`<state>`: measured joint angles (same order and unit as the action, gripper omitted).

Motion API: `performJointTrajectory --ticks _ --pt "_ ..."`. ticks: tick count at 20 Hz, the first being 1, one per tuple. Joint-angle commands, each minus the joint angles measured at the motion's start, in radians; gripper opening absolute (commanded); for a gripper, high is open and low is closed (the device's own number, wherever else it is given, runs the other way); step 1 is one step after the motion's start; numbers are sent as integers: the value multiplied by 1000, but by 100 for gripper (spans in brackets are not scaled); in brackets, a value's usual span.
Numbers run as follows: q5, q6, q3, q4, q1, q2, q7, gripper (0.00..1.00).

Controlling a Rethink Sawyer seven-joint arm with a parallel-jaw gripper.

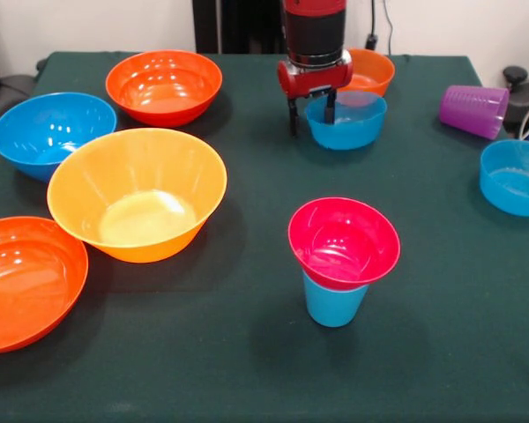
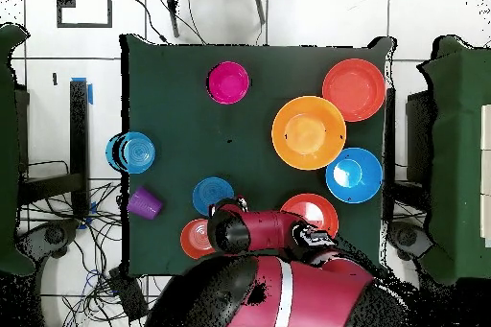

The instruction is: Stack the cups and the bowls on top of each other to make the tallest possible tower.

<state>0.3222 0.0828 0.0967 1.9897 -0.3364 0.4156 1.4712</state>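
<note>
A magenta-pink bowl sits on an upright light blue cup at the table's front centre; from above it shows as the pink bowl. My gripper is open and straddles the left rim of a small blue bowl, one finger inside and one outside. A small orange bowl stands just behind it. The purple cup lies on its side at the right. In the overhead view the arm hides the gripper beside the small blue bowl.
A large yellow-orange bowl, a large blue bowl and two large red-orange bowls fill the left half. Another blue bowl sits at the right edge. Cables lie on the floor beside the table.
</note>
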Motion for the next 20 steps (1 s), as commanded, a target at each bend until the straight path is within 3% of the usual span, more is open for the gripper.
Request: performJointTrajectory --ticks 1,20 --pt "-7 40 36 -68 -10 -42 170 100" --pt "-9 8 47 -64 -16 -28 163 100"
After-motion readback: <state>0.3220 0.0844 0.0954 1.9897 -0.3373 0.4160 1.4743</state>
